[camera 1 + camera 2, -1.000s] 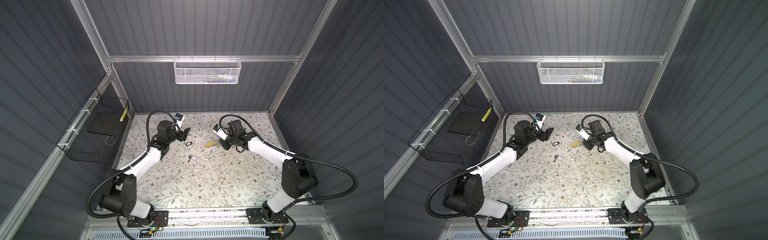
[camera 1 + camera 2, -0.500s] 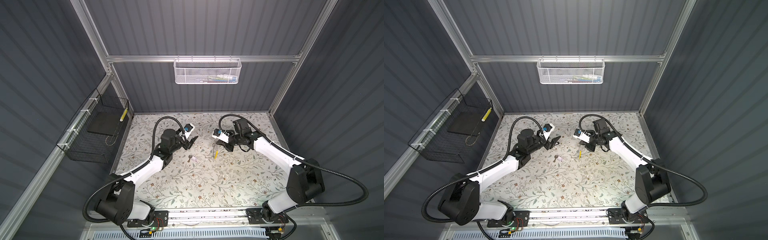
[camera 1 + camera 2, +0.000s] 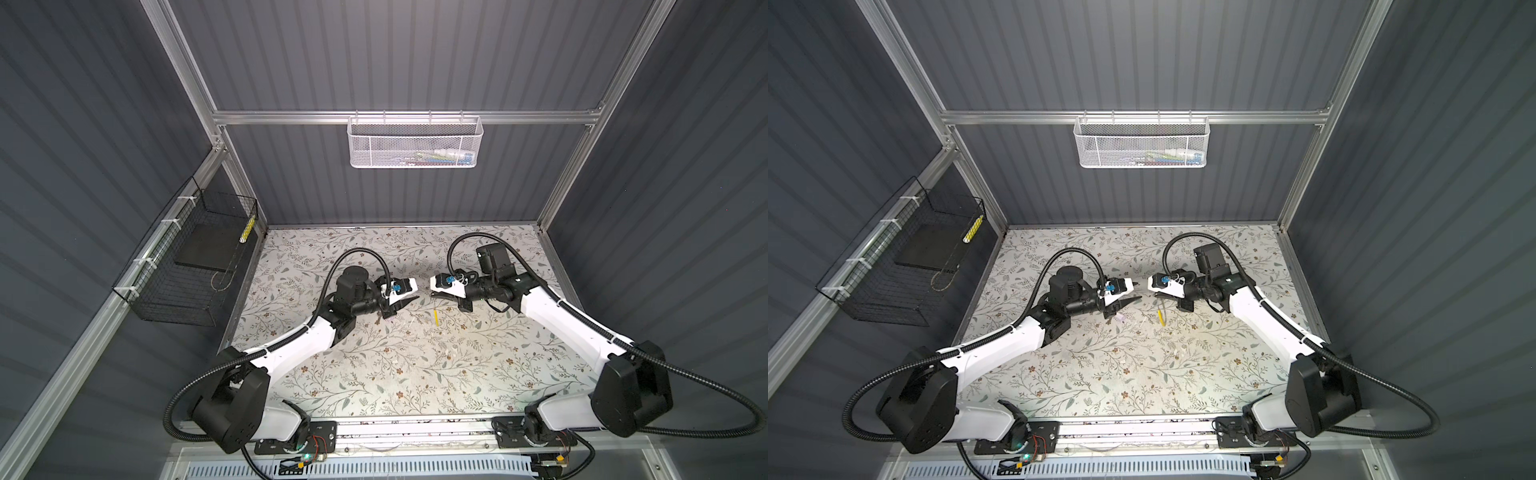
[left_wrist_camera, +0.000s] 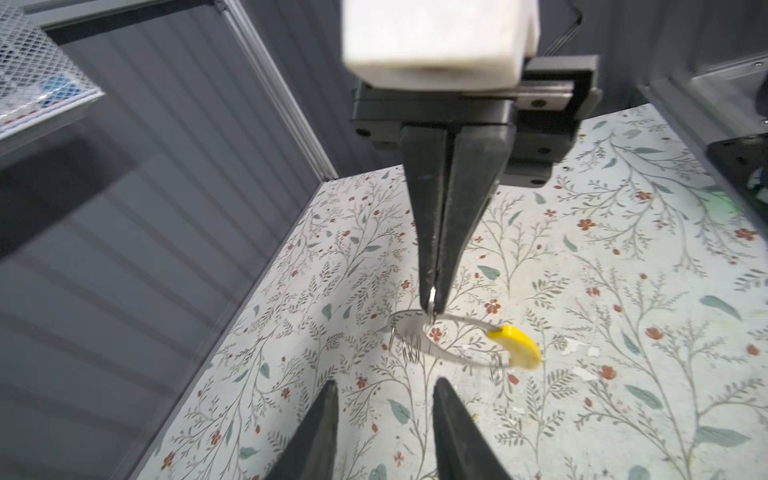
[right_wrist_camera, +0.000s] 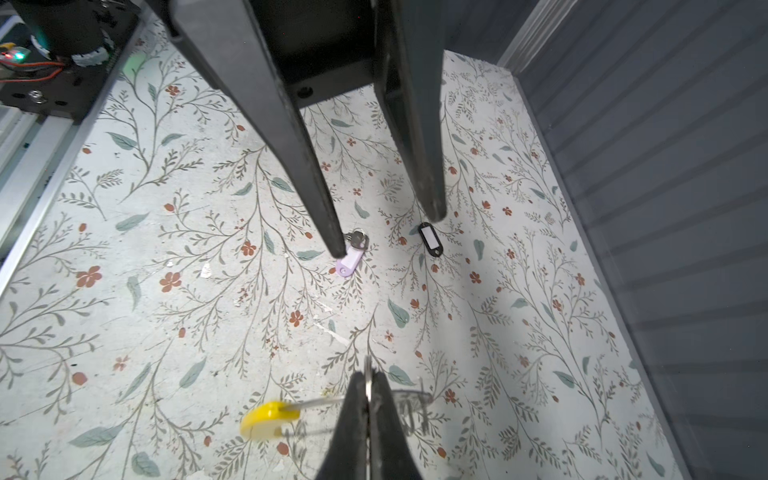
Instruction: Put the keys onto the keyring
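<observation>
The keyring (image 4: 459, 318), a thin wire hoop, looks light, springy and apt to swivel. The right gripper (image 4: 432, 297) has its jaws clamped on the rim, holding it off the desk (image 4: 644, 374), its long way running out to the yellow tag (image 4: 517, 343). The left gripper (image 5: 386, 235) hangs over the lilac-tagged key (image 5: 352, 255) and the black tag (image 5: 431, 243), jaws apart and empty. Both lie flat, near each other, long axes splayed. I'd pinch each across its slippery plastic edges.

Pale bench (image 5: 124, 316) patterned with grey-green sprigs and rust-red flowers; lilac tag (image 5: 350, 262); black-rimmed tag (image 5: 430, 245), white centre; yellow tag (image 5: 266, 419) on grey ring (image 5: 320, 402).
</observation>
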Controlling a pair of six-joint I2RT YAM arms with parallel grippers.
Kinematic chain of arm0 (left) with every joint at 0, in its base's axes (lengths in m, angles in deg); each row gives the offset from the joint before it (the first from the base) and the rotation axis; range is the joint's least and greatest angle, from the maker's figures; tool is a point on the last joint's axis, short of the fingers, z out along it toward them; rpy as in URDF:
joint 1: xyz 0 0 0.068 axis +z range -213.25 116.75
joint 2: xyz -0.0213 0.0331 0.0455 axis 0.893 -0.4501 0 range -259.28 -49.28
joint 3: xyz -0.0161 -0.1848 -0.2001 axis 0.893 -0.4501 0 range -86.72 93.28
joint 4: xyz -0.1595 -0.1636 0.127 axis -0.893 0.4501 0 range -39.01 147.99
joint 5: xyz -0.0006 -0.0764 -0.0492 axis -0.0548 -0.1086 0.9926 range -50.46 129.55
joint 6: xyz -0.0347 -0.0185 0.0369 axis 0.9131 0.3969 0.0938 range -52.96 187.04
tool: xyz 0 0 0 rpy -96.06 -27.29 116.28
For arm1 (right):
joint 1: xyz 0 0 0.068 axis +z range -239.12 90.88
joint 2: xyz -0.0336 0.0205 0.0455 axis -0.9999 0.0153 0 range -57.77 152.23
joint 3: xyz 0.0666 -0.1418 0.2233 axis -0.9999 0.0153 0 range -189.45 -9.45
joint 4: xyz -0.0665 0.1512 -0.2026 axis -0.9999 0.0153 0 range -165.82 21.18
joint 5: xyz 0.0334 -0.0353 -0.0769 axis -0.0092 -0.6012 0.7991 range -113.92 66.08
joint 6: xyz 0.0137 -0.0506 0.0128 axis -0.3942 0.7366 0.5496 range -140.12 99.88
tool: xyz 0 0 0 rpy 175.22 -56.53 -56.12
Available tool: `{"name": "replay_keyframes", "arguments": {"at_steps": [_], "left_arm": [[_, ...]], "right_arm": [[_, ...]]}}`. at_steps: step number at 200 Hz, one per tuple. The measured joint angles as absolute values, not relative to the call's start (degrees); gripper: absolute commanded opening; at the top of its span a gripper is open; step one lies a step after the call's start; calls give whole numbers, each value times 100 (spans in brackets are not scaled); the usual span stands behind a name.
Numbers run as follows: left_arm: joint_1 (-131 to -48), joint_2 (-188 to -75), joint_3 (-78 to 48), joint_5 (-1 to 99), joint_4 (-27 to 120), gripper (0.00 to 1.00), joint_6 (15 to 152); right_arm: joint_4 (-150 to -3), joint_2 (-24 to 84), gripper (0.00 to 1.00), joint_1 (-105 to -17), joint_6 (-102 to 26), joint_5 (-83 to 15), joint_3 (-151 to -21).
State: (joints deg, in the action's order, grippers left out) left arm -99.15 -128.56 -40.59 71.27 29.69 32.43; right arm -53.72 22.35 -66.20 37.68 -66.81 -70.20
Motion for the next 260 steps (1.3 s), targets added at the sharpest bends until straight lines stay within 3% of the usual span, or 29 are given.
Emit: {"name": "replay_keyframes", "arguments": {"at_steps": [110,181,212,260], "left_arm": [[-10380,-12826,-3622,7363,3950,30,2480],[-10426,-12941,-3410,7252,4007,18,2362],[-10439,-13020,-3303,7129,4237,0,2279],[-10457,-13094,-3233,7061,4357,0,2176]], "right_arm": [[-6134,1885,0,-6666,3714,-7654,-6530],[-6215,1878,0,-6671,3685,-7754,-6482],[-6215,1863,0,-6725,3674,-7722,-6458],[-6248,1832,6,-6765,3670,-7700,-6368]]}}
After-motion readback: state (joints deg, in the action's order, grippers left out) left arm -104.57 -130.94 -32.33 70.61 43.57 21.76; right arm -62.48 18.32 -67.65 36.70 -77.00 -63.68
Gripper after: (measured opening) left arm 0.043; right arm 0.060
